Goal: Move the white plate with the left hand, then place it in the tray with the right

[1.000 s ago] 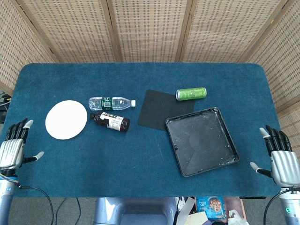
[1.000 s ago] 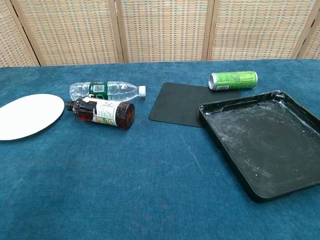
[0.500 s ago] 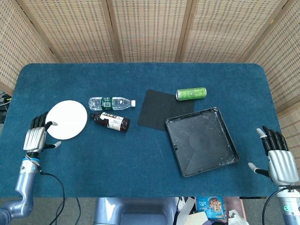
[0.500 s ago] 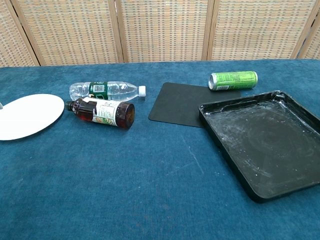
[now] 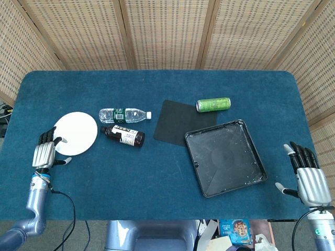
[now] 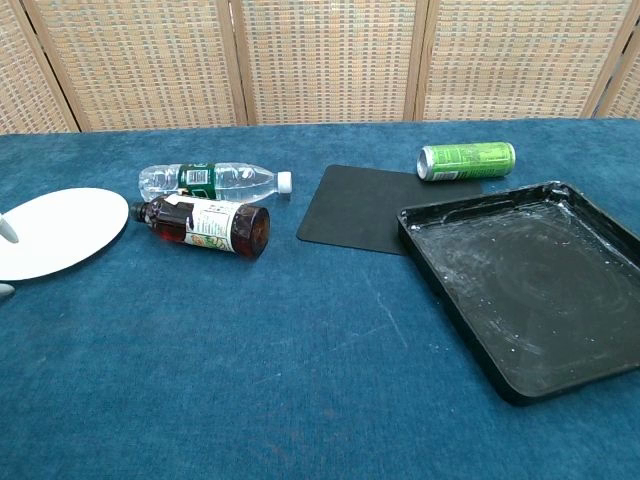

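Head view shows the blue desk (image 5: 157, 172) with the plate (image 5: 75, 133) lying flat at the left of the frame. The left robot hand (image 5: 46, 153) sits at the plate's lower left edge with fingers apart; its fingertips (image 5: 51, 135) reach over the rim, but whether they touch it I cannot tell. It holds nothing. In the chest view only two pale fingertips (image 6: 8, 230) show at the far left edge, one over the plate (image 6: 55, 232) and one just below it.

The right robot hand (image 5: 308, 178) is at the lower right corner of the head view, over the desk's right edge, fingers spread and empty, well apart from the tray (image 5: 225, 157).

The tray is black, square, smeared with whitish marks, and lies right of centre with one corner overlapping a black mat (image 5: 180, 122). A green can (image 5: 213, 104) lies on its side above the tray; its writing is too small to read. Just right of the plate lie a clear water bottle (image 5: 124, 114) with a green label and white cap, and below it a brown bottle (image 5: 123, 135) with a pale label; neither label is legible.
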Tool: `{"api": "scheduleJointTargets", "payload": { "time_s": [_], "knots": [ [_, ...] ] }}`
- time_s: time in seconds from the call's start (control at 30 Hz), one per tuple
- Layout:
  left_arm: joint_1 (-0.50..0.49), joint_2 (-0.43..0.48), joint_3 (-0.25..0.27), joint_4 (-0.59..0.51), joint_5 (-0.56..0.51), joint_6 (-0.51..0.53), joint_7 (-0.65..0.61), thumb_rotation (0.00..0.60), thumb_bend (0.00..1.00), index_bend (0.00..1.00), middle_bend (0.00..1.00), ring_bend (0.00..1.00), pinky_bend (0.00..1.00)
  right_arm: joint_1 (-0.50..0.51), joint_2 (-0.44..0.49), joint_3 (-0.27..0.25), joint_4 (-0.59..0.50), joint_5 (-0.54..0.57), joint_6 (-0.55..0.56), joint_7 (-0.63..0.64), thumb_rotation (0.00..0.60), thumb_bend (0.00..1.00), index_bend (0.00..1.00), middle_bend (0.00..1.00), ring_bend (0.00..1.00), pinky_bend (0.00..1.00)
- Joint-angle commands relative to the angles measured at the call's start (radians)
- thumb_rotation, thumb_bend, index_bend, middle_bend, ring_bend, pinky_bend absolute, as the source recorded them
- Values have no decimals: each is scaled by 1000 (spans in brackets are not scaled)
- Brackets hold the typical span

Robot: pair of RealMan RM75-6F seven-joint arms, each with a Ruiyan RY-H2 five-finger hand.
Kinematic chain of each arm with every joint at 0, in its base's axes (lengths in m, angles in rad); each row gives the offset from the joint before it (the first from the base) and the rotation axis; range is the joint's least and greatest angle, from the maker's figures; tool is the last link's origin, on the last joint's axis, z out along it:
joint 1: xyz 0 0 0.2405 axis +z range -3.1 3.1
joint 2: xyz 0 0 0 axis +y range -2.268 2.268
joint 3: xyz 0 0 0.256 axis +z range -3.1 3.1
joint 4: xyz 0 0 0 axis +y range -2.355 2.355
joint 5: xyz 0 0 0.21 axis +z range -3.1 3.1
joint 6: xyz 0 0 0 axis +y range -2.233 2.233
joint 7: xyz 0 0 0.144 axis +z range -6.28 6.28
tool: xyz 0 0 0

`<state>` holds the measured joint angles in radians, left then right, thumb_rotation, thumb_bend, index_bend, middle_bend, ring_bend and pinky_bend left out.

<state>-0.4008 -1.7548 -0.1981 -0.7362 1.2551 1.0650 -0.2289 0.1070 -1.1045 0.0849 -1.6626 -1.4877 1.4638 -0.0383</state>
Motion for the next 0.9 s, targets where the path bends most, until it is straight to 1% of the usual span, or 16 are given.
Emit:
{"api": "scheduleJointTargets", "payload": {
  "time_s": [0.03,0.3,0.4,0.47,0.53,0.83,0.9],
  "knots": [
    [-13,-14,-8,25,-2,-10,-18,600,154,394,0,0,0,0,0,1,1,3,-2,3,600,0,0,0,0,0],
    [-35,-31,-8,53,1,-32,-5,600,172,425,0,0,0,4,-1,2,4,10,-11,2,600,0,0,0,0,0],
    [-42,-38,-11,59,-3,-43,-3,600,213,430,0,0,0,3,0,2,3,11,-11,3,600,0,0,0,0,0],
    [-45,-42,-12,65,-4,-45,-1,600,267,432,0,0,0,3,0,2,2,12,-10,6,600,0,0,0,0,0],
    [-48,-45,-14,70,-6,-48,0,600,297,433,0,0,0,3,1,3,2,12,-9,8,600,0,0,0,0,0],
    [-64,-58,-25,110,-13,-65,-9,600,314,444,0,0,0,3,4,2,2,10,-10,21,600,0,0,0,0,0],
    [-70,-61,-29,119,-14,-68,-13,600,349,463,0,0,0,3,5,2,2,11,-12,24,600,0,0,0,0,0]
  ]
}}
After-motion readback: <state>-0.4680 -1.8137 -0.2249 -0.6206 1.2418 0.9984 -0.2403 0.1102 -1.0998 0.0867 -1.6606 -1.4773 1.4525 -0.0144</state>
